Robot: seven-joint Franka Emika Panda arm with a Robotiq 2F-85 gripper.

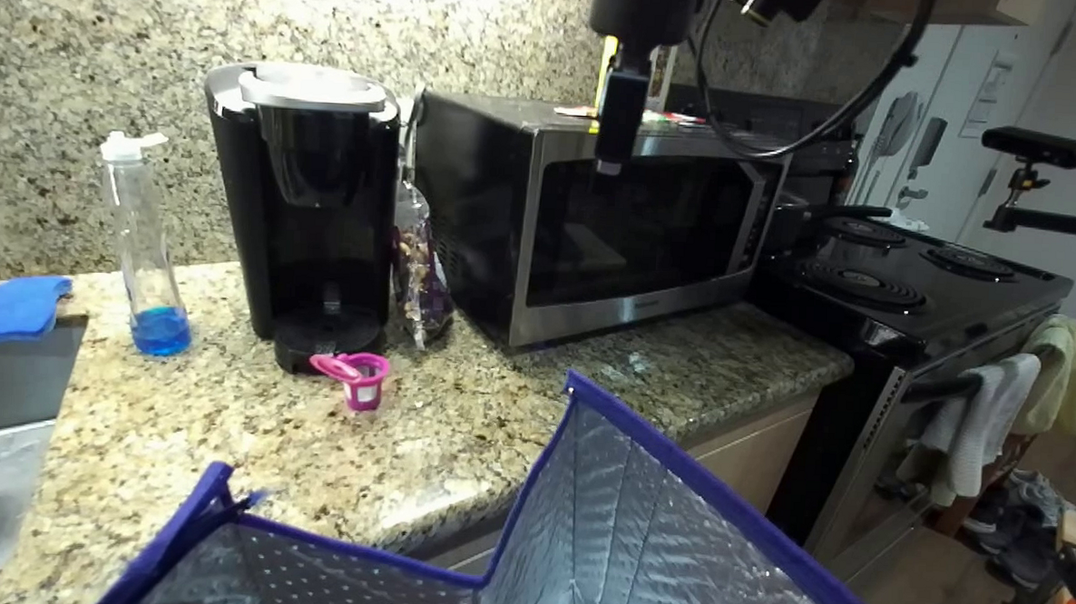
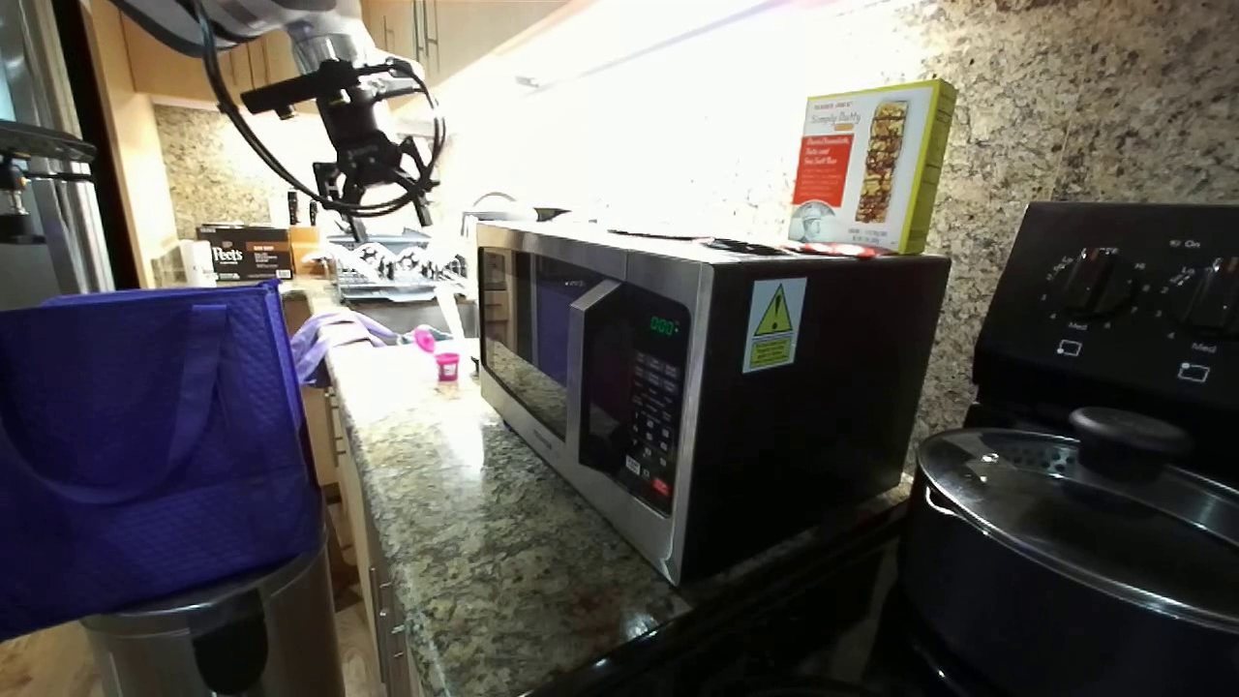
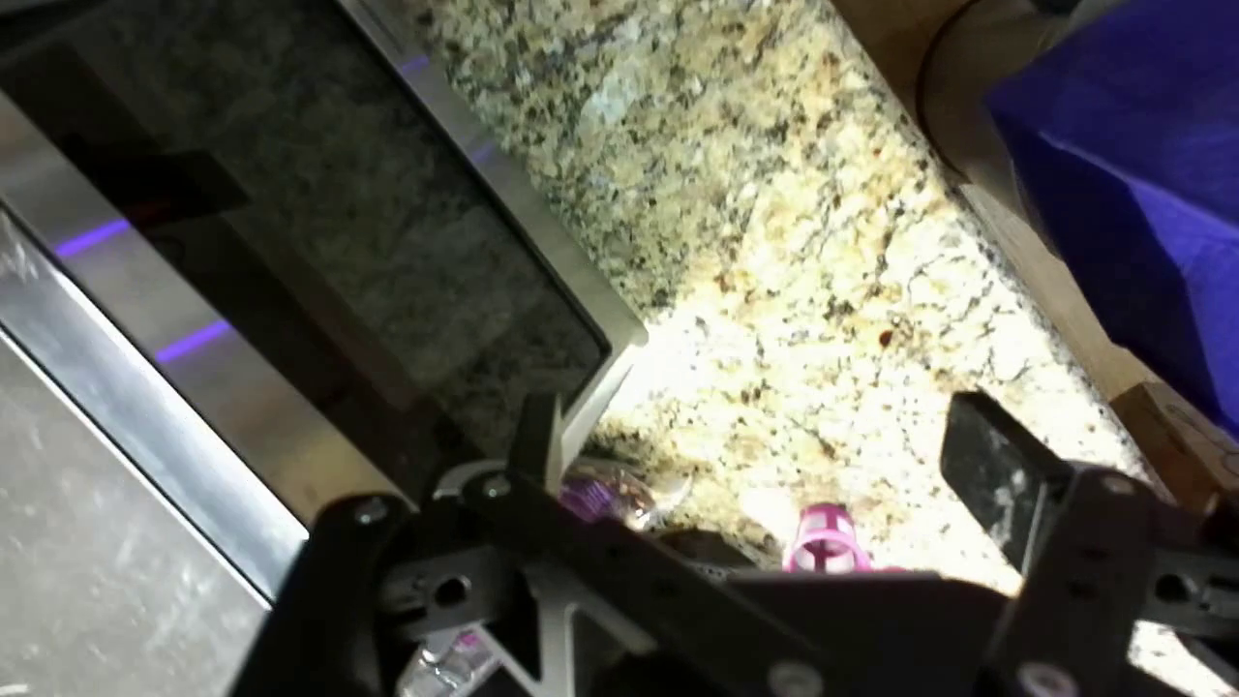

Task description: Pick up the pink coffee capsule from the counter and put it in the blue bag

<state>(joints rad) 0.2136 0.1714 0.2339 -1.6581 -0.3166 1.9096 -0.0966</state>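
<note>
The pink coffee capsule (image 1: 367,383) stands upright on the granite counter (image 1: 294,482), lid flipped open, in front of the coffee maker. It also shows in an exterior view (image 2: 446,367) and in the wrist view (image 3: 825,538), partly hidden there by the gripper body. The blue bag (image 1: 620,496) is open beside the counter's front edge, its silvery lining showing. Its outside shows in an exterior view (image 2: 145,426) and in the wrist view (image 3: 1142,184). My gripper (image 2: 390,221) is high above the counter. In the wrist view its jaws (image 3: 763,440) are wide open with nothing between them.
A black coffee maker (image 1: 310,210) and a microwave (image 1: 650,225) stand at the back, a snack bag (image 1: 420,261) between them. A clear bottle (image 1: 147,258) stands near the sink (image 1: 17,370). A snack box (image 2: 866,174) is on the microwave. The blue bag rests on a metal bin (image 2: 232,620).
</note>
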